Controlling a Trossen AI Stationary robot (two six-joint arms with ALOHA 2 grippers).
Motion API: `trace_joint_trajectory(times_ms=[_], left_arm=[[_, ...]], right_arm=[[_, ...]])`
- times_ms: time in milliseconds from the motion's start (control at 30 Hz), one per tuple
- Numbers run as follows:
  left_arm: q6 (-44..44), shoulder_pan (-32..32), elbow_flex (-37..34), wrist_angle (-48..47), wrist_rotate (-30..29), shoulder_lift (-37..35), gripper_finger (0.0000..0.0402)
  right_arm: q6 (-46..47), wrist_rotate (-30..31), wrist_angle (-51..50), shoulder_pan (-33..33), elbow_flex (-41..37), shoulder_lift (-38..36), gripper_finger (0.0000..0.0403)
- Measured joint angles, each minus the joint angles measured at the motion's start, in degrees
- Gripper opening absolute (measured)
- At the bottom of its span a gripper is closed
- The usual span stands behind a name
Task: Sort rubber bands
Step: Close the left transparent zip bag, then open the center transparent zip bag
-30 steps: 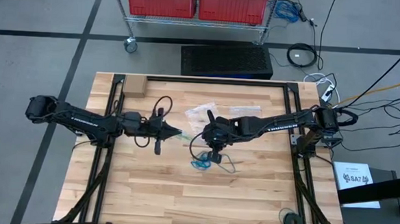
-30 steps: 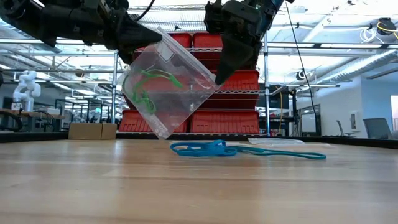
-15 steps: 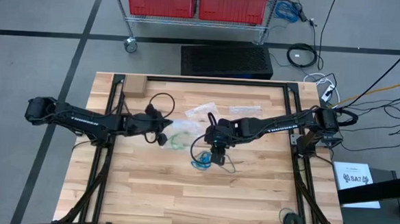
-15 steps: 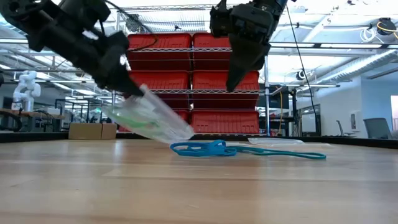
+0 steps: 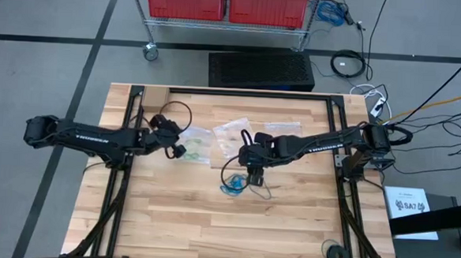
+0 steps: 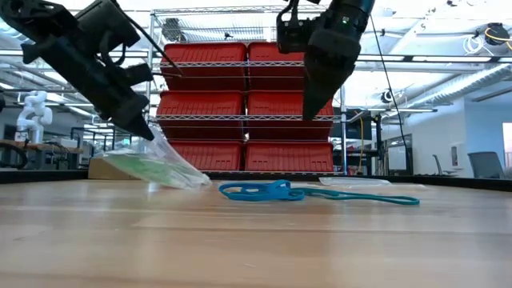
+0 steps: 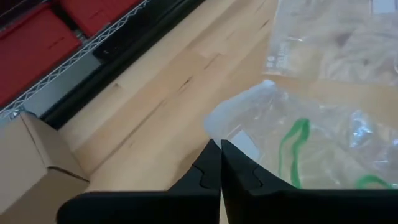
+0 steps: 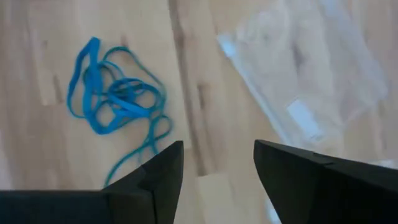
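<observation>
Fingers first: my right gripper hangs with its jaws spread and empty, poised above the wooden table. My left gripper is pinched tight on the corner of a clear bag holding green bands, resting it down on the table. Smaller now: the blue rubber bands lie tangled on the wood just ahead of my right fingertips, teal strand trailing sideways. Right arm's clearly nearer.
</observation>
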Motion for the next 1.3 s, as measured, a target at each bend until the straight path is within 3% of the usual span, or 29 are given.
trace_joint_trajectory(times_ms=[233,433,533,667,767,1000,1167,1300], left_arm=[[5.34,-0.01,0.00,-0.43,-0.31,-1.97,0.0072],[7.41,0.08,0.23,-2.63,-6.45,-3.72,0.0140],[5.24,0.09,0.99,-2.11,-2.19,-4.60,0.0150],[4.22,-0.17,1.05,4.16,17.13,-4.40,0.0129],[4.74,-1.06,1.09,9.65,24.62,-1.45,0.0094],[5.99,-2.14,1.09,15.69,27.08,6.23,0.0010],[7.53,-2.29,1.09,19.88,27.52,7.08,0.0012],[10.44,-2.29,1.09,23.27,27.54,6.49,0.0014]], right_arm=[[-9.78,1.50,16.58,-1.79,-7.87,-0.02,0.0187],[-12.48,1.86,27.67,-4.63,-16.01,0.00,0.0187],[-14.67,1.81,30.85,-6.01,-18.30,0.00,0.0187],[-19.03,1.80,34.32,-7.39,-19.55,0.36,0.0173],[-23.55,1.70,36.87,-7.58,-19.67,2.24,0.0160],[-31.10,2.25,42.39,-7.52,-19.67,8.71,0.0146],[-31.48,5.93,46.28,-7.59,-19.61,10.66,0.0139],[-31.21,5.64,47.52,-8.13,-19.58,11.47,0.0089]])
